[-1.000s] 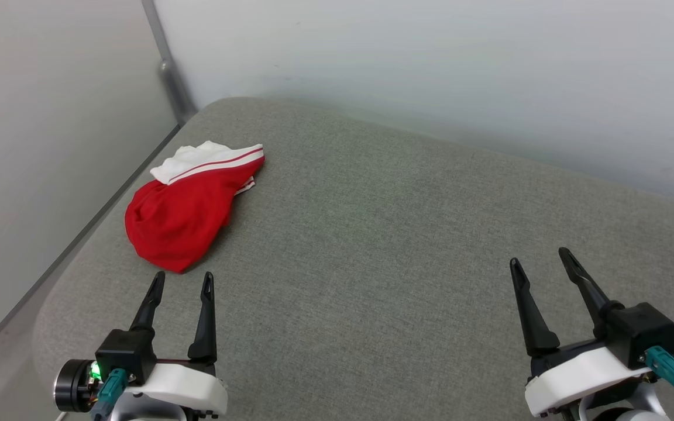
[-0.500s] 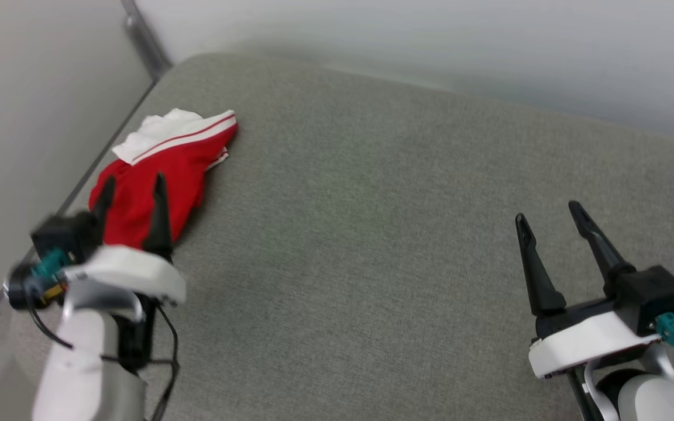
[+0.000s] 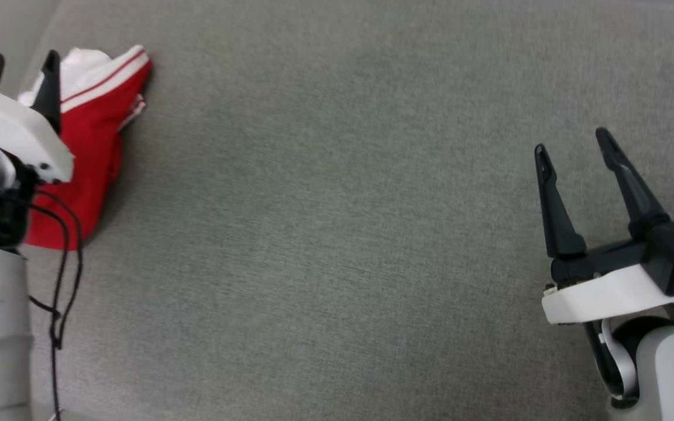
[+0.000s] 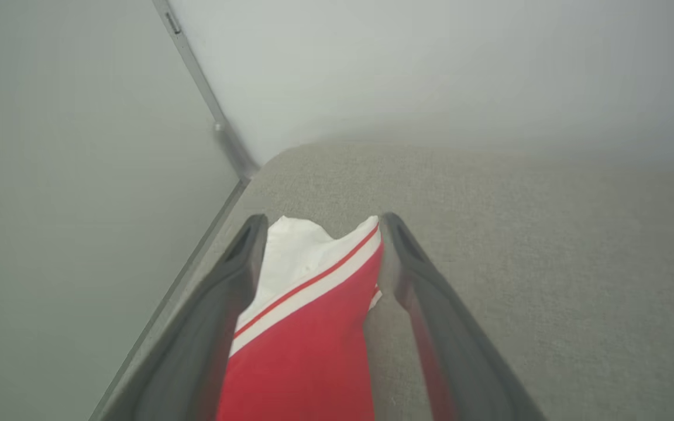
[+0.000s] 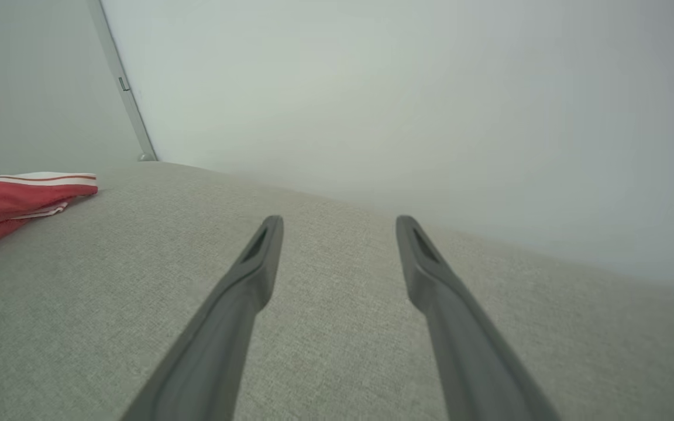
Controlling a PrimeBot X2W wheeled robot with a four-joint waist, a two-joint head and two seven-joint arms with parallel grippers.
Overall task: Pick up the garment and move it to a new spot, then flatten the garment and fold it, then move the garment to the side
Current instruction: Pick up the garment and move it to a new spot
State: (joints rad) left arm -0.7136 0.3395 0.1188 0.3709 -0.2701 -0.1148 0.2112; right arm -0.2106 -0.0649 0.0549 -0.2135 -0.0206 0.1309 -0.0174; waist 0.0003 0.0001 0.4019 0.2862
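Red garment (image 3: pixel 94 134) bunched on grey cushion (image 3: pixel 337 234) | step 1, pick-up | left pincer (image 3: pixel 23 58) released, framing it | right pincer (image 3: pixel 571 141) released, empty | next: descend, clench fabric

Soft even light, slight blur

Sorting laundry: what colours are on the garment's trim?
The garment trim: white, one red stripe; left wrist view.

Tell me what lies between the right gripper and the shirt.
Bare grey cushion, nothing else: in the head view the stretch from the right gripper across to the shirt is clear.
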